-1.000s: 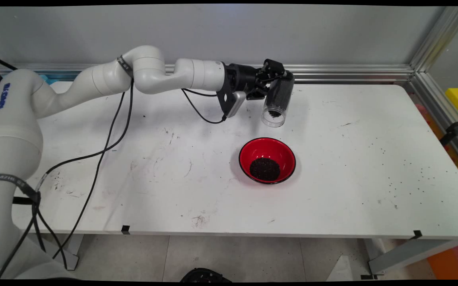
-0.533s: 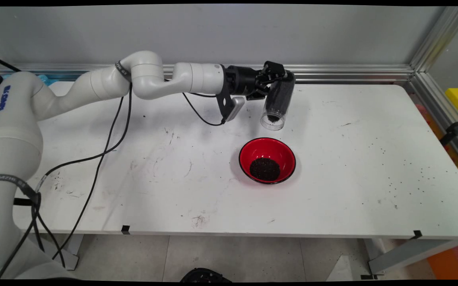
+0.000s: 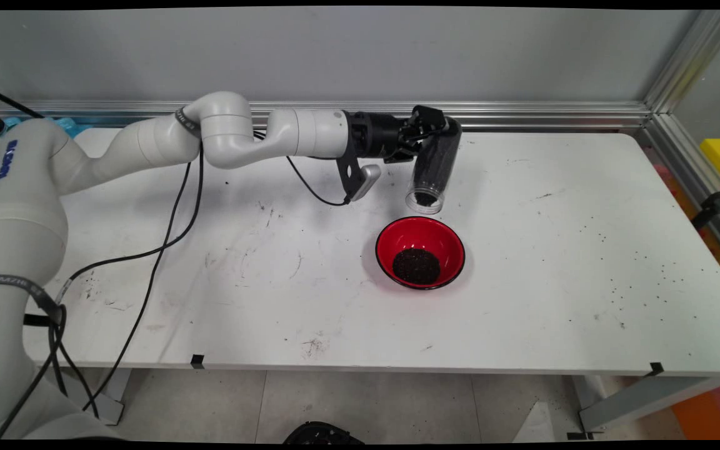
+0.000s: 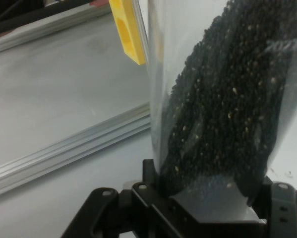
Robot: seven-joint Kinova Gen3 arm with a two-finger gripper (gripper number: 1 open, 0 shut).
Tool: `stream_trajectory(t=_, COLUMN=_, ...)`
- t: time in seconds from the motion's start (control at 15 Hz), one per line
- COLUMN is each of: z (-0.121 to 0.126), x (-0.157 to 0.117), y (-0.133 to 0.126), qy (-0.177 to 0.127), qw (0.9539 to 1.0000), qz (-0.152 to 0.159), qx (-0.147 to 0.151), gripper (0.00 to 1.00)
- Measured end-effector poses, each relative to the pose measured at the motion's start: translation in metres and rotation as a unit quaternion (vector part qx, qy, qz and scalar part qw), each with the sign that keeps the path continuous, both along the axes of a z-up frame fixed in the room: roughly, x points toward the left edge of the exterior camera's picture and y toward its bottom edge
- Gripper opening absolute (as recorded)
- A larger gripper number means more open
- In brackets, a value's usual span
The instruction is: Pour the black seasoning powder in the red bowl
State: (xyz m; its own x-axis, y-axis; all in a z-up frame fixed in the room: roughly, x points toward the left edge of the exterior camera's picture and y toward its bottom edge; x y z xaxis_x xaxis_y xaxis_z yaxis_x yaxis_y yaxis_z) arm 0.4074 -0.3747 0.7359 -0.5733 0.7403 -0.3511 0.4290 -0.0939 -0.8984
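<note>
The tool (image 3: 427, 128) is clamping a clear jar (image 3: 433, 165) of dark grains, tilting it mouth-down just beyond the red bowl (image 3: 420, 252) sitting on the bench (image 3: 554, 262).

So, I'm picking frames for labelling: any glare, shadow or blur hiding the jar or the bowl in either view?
Main view: jar and red bowl are sharp, with only a soft shadow on the table left of the bowl. Hand view: the jar fills the right half of the frame, slightly soft, its clear wall pale with glare; the bowl is not in view.
</note>
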Motion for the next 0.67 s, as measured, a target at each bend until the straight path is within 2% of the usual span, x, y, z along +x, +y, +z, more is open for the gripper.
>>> stream_trajectory(t=0.67, z=0.002, x=-0.009, y=0.021, qy=-0.011, qw=0.9995, qz=0.025, qx=-0.014, gripper=0.00)
